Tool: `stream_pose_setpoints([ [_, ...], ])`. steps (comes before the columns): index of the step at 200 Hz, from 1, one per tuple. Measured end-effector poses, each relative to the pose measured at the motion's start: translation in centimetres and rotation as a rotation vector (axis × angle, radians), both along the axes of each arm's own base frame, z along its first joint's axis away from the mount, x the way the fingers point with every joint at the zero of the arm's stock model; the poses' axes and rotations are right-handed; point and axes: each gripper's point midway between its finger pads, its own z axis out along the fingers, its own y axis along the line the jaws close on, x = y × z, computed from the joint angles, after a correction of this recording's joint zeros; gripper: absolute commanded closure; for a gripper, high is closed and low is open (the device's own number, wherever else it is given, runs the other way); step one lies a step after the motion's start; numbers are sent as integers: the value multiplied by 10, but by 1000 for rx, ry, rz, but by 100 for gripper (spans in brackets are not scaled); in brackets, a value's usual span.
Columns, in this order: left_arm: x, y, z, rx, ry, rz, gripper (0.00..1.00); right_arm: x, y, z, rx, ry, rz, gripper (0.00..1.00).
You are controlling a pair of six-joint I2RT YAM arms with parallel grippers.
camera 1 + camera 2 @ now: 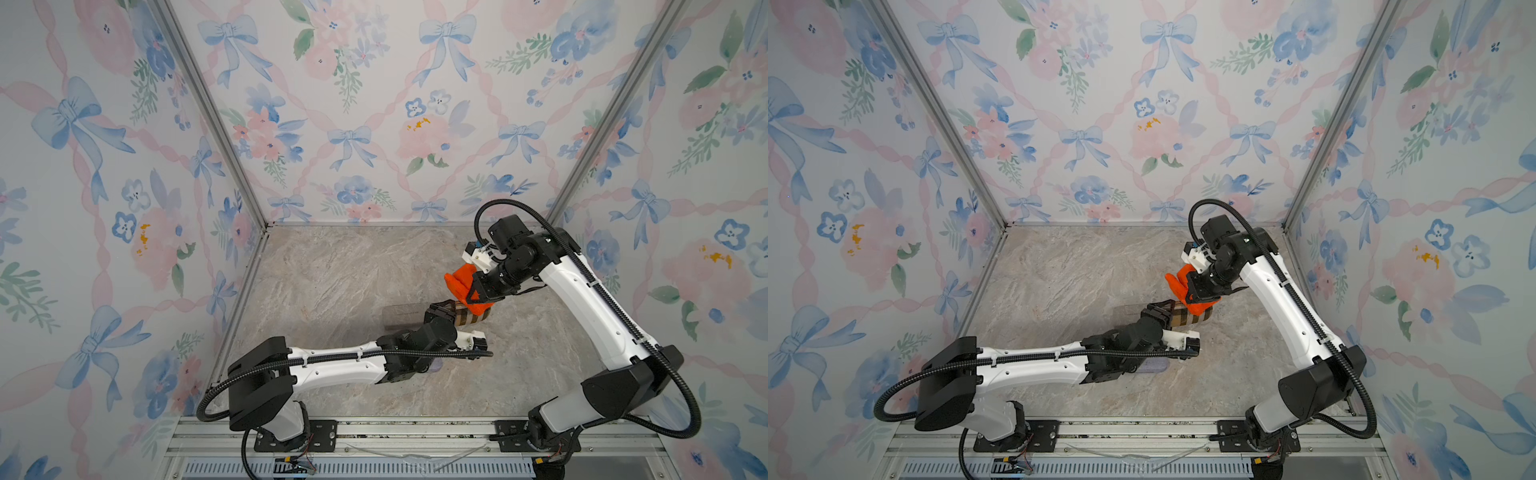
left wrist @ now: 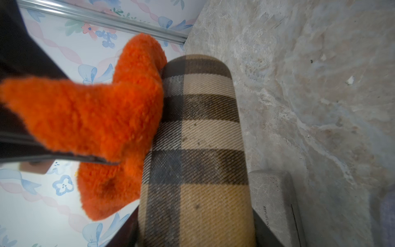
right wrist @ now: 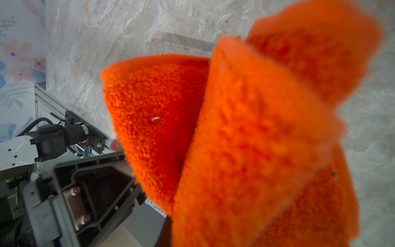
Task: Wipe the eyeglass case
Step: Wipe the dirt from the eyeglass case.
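Right of the bench's (image 1: 332,291) middle, toward 3 o'clock in both top views, the plaid case (image 1: 469,319) (image 1: 1187,316) lies lengthwise from 9 to 3. The left fingers (image 1: 440,309) (image 1: 1158,311) are clamped on its 9 o'clock end. Whether it rests on the bench or hangs just above I cannot tell. The right fingers (image 1: 473,296) (image 1: 1196,293) come down from 1 o'clock, pinching an orange cloth (image 1: 459,280) (image 1: 1177,280). The cloth is pressed against the case's 12 o'clock long side and covers it there.

A grey box (image 1: 405,318) (image 1: 1127,318) lies just beside the case at 9 o'clock, and the left wrist covers the end of it nearest the case. A pale purple thing (image 1: 436,366) (image 1: 1154,368) shows at 6 o'clock of the case, under the left arm (image 1: 345,365). So little of it peeks out that I cannot name it. Floral walls (image 1: 124,166) close the bench on three sides, and a metal rail (image 1: 415,432) runs along 6 o'clock.

From the left wrist, the case (image 2: 196,149) runs away down the middle with the cloth (image 2: 96,115) touching one long side. The box (image 2: 275,203) sits on the other side, its lettering cut short by a dark finger. From the right wrist, the cloth (image 3: 256,139) fills most of the view and hides the case entirely.
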Motion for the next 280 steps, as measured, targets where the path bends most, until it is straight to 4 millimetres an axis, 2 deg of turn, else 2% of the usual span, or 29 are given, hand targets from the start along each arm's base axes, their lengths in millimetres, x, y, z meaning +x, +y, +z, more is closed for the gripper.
stream_pose_setpoints([
  [25,0,1,-1,7,3,-2,75,-2,1,-3,-12,-1,5,100],
  [61,0,2,-4,14,10,5,75,-7,35,2,49,-2,86,100],
  [78,2,4,-2,9,7,17,76,-5,40,5,72,-5,90,100],
  [102,1,4,0,3,4,17,75,3,26,4,63,-4,57,100],
  [132,0,7,-6,28,11,15,76,14,-11,-14,-10,14,-44,100],
  [148,-1,8,-9,41,17,11,75,14,-17,-21,-38,21,-56,100],
  [164,-1,9,-10,49,19,12,76,11,-8,-21,-49,12,-22,100],
  [198,0,10,-10,49,18,19,76,1,36,-8,40,-8,80,100],
  [217,0,11,-7,42,16,24,76,0,41,-5,74,-6,86,100],
  [231,1,12,-7,42,15,25,76,3,34,-7,82,-3,61,100],
  [246,0,14,-11,50,20,23,76,6,16,-16,71,2,5,100],
  [265,-2,17,-14,50,29,17,76,11,-22,-30,28,2,-109,100],
  [280,0,20,-4,-5,36,31,76,15,-50,-34,-27,-23,-193,100],
])
